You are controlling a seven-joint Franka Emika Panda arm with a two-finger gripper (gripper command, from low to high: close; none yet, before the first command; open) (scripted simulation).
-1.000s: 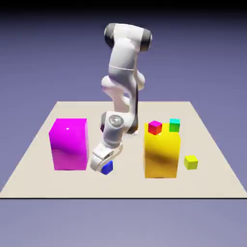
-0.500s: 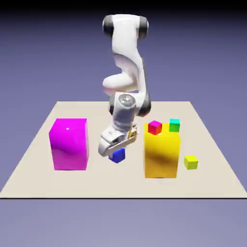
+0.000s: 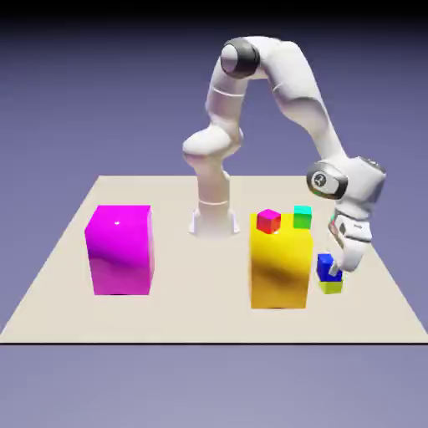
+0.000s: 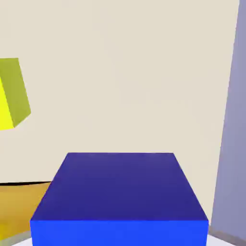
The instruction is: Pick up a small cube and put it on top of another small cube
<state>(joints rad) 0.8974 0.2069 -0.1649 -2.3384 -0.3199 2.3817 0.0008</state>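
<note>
"Cube time! Where is the tiny deep-blue cube [image 3: 328, 267]?"

"My jaws [image 3: 333, 273] are squeezed on it. It sits off to one side of the tiny yellow-green cube [image 3: 331, 287], beside the big yellow block [image 3: 281, 269] on the pale surface [image 3: 67, 284]. I can't tell if the two touch."

"Why keep squeezing?"

"So it stays straight. If I let go too early, I think it could fall."

"And the little red [image 3: 268, 221] and teal [image 3: 302, 216] cubes?"

"They're on the yellow block. I leave them."

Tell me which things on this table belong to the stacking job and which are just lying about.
Part of the job:
- tiny deep-blue cube, held in the pincer
- tiny yellow-green cube, off to one side of it

Just lying about:
- large magenta block
- large yellow block
- tiny red-magenta cube and tiny green-teal cube, both on the yellow block
</note>
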